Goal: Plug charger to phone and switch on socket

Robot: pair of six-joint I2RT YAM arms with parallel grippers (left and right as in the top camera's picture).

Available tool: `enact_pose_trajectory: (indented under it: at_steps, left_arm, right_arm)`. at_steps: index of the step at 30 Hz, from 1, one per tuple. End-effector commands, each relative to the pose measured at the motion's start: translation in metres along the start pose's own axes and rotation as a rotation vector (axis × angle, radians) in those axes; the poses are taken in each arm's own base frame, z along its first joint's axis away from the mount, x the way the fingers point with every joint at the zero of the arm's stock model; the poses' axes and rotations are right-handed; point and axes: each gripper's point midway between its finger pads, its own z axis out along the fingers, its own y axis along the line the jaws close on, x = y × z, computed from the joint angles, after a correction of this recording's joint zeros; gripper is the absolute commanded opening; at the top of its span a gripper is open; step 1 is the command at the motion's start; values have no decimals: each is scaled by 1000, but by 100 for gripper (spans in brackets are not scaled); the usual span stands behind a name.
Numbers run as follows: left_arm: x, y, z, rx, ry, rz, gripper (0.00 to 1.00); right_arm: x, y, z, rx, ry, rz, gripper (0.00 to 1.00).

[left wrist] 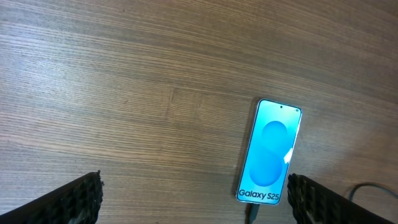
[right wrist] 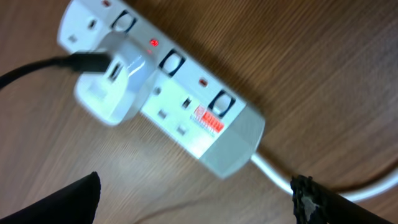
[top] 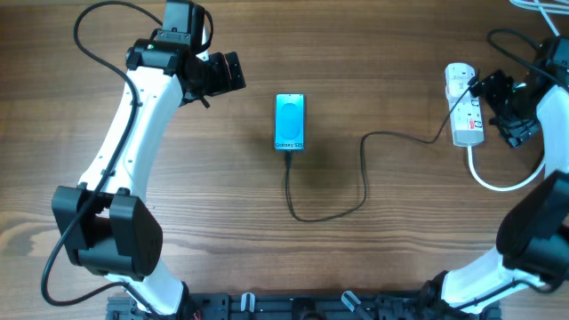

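matt wood-grain table (top: 373, 71); glossy glass-fronted phone (top: 290, 123); smooth white plastic socket (right wrist: 186, 106); ribbed black finger pads (left wrist: 74, 199).

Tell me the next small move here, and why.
Probably just back the right gripper away from the power strip; the job looks done. The cable appears seated in the phone's bottom end, its adapter sits in the strip, and a red light beside it glows. The gripper is open, holding nothing.

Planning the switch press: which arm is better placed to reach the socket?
Right. The right gripper, open, hangs beside the socket; the left gripper is by the phone, far from it.
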Motion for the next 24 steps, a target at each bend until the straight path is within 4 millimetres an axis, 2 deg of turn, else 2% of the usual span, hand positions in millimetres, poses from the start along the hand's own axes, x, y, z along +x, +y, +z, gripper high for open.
enact_pose_trajectory:
  at_steps: [1,4,9,11,14,17,20,24]
  left_arm:
    - [0,4,4,-12,5,-17,100]
    - [0,4,4,-12,5,-17,100]
    - [0,4,4,-12,5,-17,100]
    - [0,4,4,-12,5,-17,100]
    - [0,4,4,-12,5,-17,100]
    - [0,4,4,-12,5,-17,100]
    - [0,4,4,-12,5,-17,100]
    - [0,4,4,-12,5,-17,100]
  right_arm:
    - [12,8,-32,-54,-5,-23,100]
    - [21,4,-46,-46,7,-31,100]
    - [37,-2,-48,-18,60,-52,100]
    - [43,3,-51,-23,65,-94,100]
    - [63,22,-63,-43,68,-167,100]
    - [87,44,-81,-74,25,-272,100]
    - [110,58,-118,-136,-70,-407,99]
    - [140,62,-163,-240,-155,-540,100]
